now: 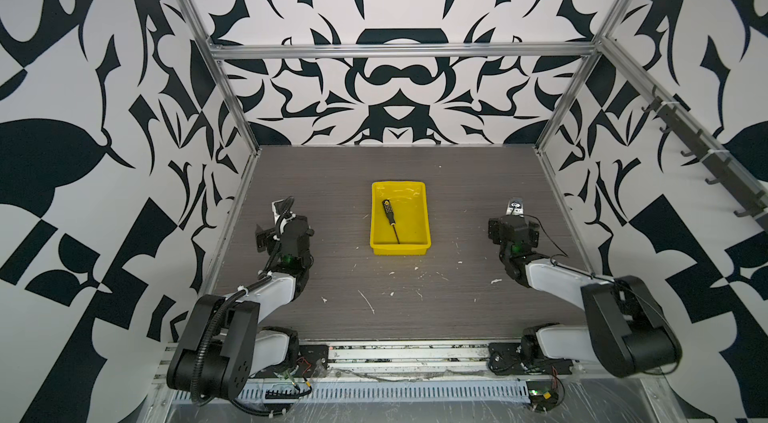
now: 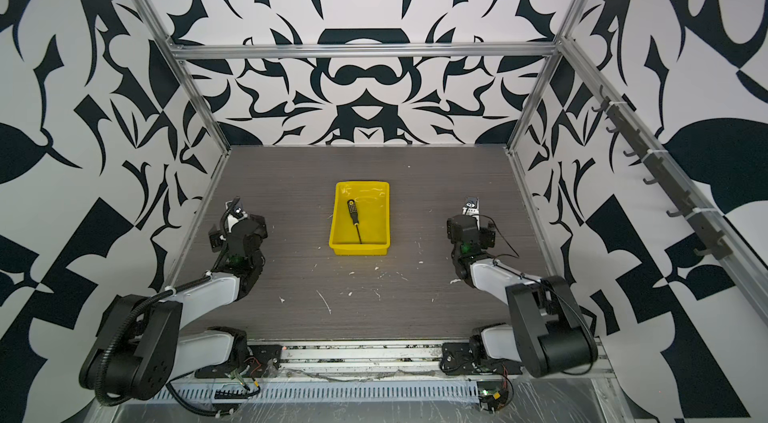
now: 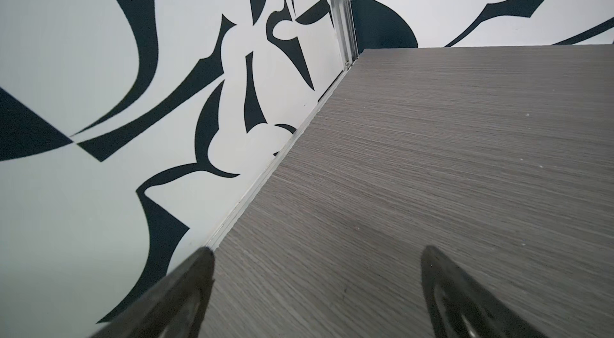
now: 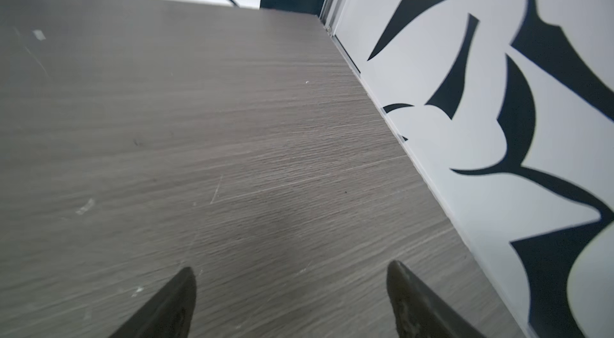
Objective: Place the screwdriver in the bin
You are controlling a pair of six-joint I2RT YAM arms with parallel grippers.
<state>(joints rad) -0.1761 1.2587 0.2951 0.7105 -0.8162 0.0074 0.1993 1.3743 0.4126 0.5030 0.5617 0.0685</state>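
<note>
The screwdriver (image 1: 390, 219) lies flat inside the yellow bin (image 1: 400, 250) in the middle of the counter (image 1: 457, 300), so the job looks done, and the left pincer (image 3: 318, 251) and right pincer (image 4: 291, 266) sit wide open and empty, far off at each side.

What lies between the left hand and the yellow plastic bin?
Only grey wood-grain tabletop, in both top views; left hand and yellow plastic bin stand apart.

I can't read any lettering from here; the yellow marks on the screwdriver (image 1: 390, 219), lying in the bin (image 1: 413, 213), are too small.
</note>
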